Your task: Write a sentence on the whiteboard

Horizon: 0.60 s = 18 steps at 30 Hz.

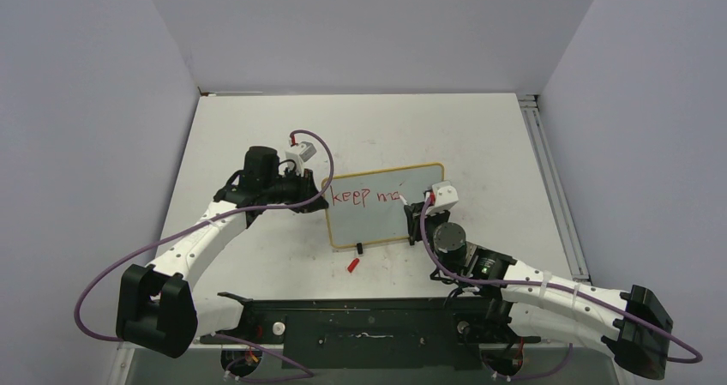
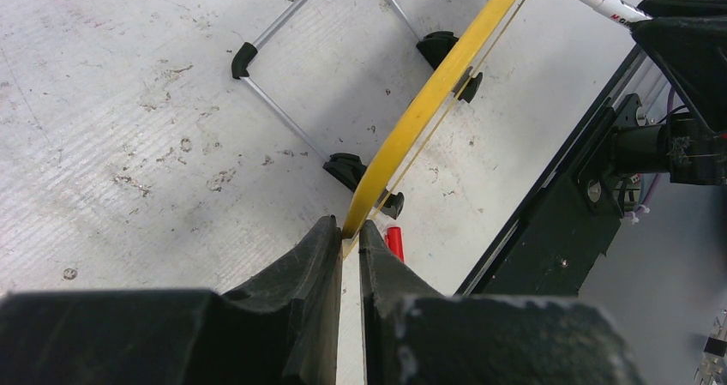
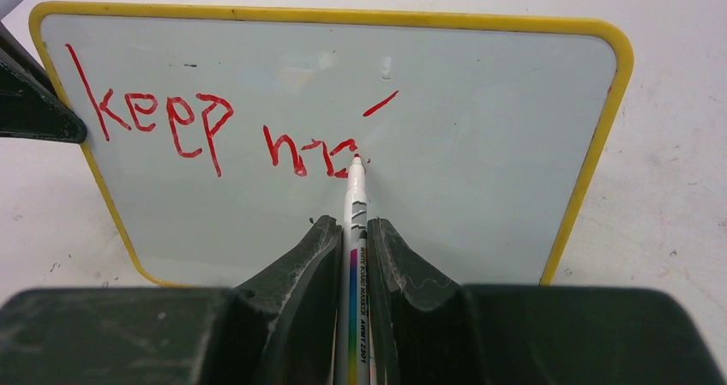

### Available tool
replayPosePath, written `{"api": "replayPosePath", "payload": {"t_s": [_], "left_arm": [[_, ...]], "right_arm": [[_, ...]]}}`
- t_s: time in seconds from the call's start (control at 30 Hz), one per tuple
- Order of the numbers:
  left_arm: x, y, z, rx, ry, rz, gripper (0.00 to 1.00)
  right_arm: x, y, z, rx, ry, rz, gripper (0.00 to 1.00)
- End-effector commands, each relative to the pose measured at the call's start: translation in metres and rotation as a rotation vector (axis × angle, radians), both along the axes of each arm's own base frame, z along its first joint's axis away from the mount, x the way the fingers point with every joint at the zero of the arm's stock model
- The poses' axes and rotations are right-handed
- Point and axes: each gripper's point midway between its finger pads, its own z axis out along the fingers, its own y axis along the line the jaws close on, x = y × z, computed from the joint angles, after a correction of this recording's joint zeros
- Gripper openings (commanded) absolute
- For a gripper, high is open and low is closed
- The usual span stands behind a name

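Found the left tool point(image 2: 350, 231) a little left of centre, pinched narrow on the yellow left edge of the whiteboard point(image 1: 386, 222). Noted the whiteboard standing between the two arms, propped on black feet point(image 2: 347, 169) and a wire stand point(image 2: 283, 115) behind, all resting on the table point(image 1: 257, 128). Read the sentence point(image 3: 214, 115) in red along the upper left of the face: "keep", then an "m" and a few partial strokes, with one loose dash higher up. Logged a red cap point(image 1: 352, 265) lying on the table just in front of the lower edge, near a foot. Found the marker point(image 3: 356, 192) tip touching the face at the right end of the lettering. Found the right tool point(image 3: 352, 231) right of centre, clamped on the marker barrel, directly below the last stroke of the sentence.
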Motion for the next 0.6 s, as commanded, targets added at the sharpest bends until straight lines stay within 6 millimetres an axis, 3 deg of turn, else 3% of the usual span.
{"api": "replayPosePath", "payload": {"t_s": [0.0,0.57], "left_arm": [[0.0043,-0.0043,0.022,-0.032,-0.056,-0.007,0.0],[0.0045,-0.0045,0.0225,-0.033,-0.059,-0.008,0.0]], "right_arm": [[0.0019,0.0088,0.0248,0.054,-0.054,0.015,0.05],[0.0072,0.007,0.0223,0.04,-0.067,-0.016,0.05]]}}
